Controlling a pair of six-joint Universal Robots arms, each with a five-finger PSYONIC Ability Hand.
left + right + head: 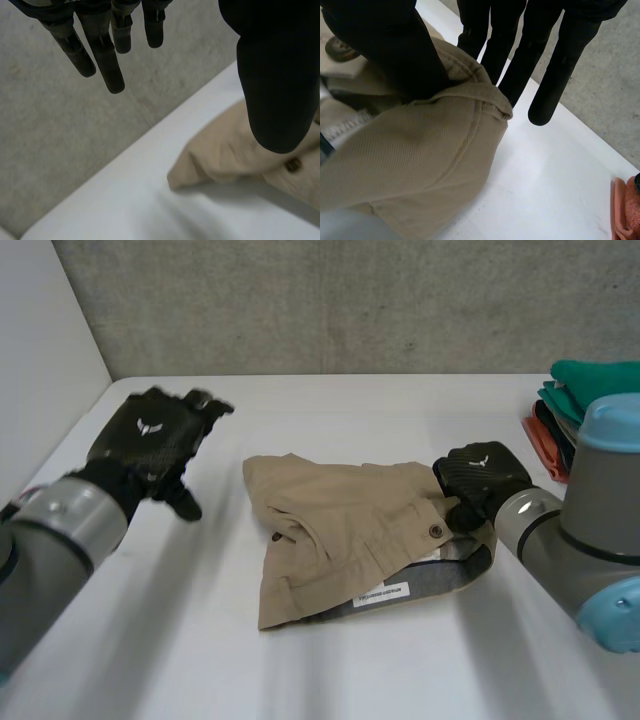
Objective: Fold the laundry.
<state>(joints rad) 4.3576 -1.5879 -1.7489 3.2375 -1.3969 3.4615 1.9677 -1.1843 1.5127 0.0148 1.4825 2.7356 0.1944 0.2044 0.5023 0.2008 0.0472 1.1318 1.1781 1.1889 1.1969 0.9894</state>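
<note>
The khaki trousers (340, 530) lie rumpled mid-frame on the counter (330, 670). The right hand (482, 472) pinches their right edge, thumb against straight fingers. The left hand (150, 435) hovers open, well apart at left.

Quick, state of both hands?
Left hand: open, holding nothing.
Right hand: shut on the khaki trousers, edge pinched between thumb and fingers.

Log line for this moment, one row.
left hand: open, clear of khaki garment | right hand: fingers pinching its waistband end | folded stack: right edge of table

White table (330, 670), grey concrete wall (350, 300)
</note>
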